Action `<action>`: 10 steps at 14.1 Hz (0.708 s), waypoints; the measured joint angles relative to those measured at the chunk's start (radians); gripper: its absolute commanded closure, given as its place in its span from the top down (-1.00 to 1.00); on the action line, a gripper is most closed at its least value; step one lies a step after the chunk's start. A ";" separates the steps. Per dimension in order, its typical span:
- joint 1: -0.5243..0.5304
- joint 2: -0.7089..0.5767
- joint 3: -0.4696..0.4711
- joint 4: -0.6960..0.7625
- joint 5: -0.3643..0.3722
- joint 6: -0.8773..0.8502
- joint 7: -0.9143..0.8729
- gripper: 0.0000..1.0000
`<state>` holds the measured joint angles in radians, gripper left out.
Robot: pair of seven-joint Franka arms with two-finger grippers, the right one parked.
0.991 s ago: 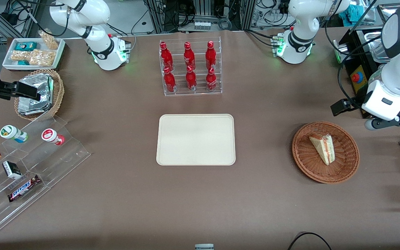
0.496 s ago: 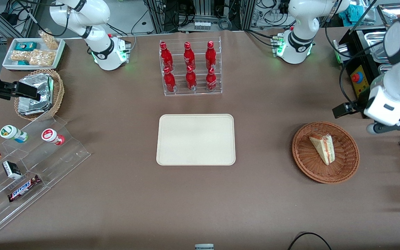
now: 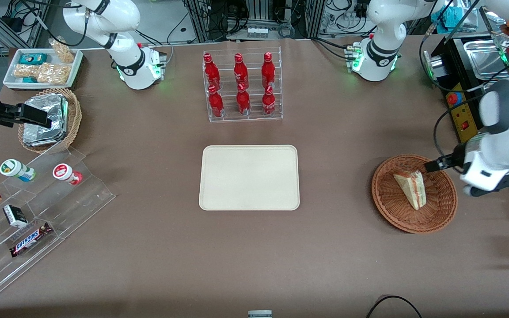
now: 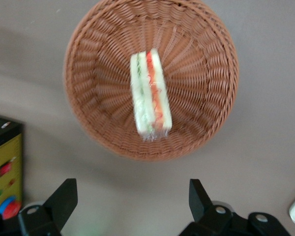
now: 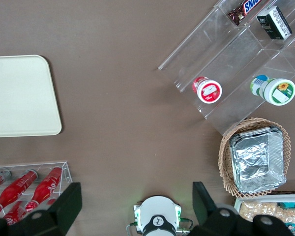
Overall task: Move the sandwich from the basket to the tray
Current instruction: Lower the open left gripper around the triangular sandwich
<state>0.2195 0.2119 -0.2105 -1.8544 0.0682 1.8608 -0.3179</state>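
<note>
The gripper point(image 4: 132, 196) hung wide open near the basket point(image 4: 196, 64), probably lining up over the sandwich point(image 4: 150, 93).

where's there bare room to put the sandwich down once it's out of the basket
The tray is bare across its whole surface, and brown table lies open between it and the basket. The gripper, open, hovers by the basket's rim, the sandwich unheld. It's crowded at the bottle rack and the acrylic snack shelves.
</note>
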 measured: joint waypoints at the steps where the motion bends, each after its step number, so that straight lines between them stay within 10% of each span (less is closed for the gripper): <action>1: 0.003 -0.001 0.002 -0.059 0.000 0.091 0.000 1.00; 10: 0.016 0.064 0.007 -0.188 -0.004 0.380 -0.006 1.00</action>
<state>0.2351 0.2755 -0.2032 -2.0423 0.0646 2.2411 -0.3239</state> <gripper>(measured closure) 0.000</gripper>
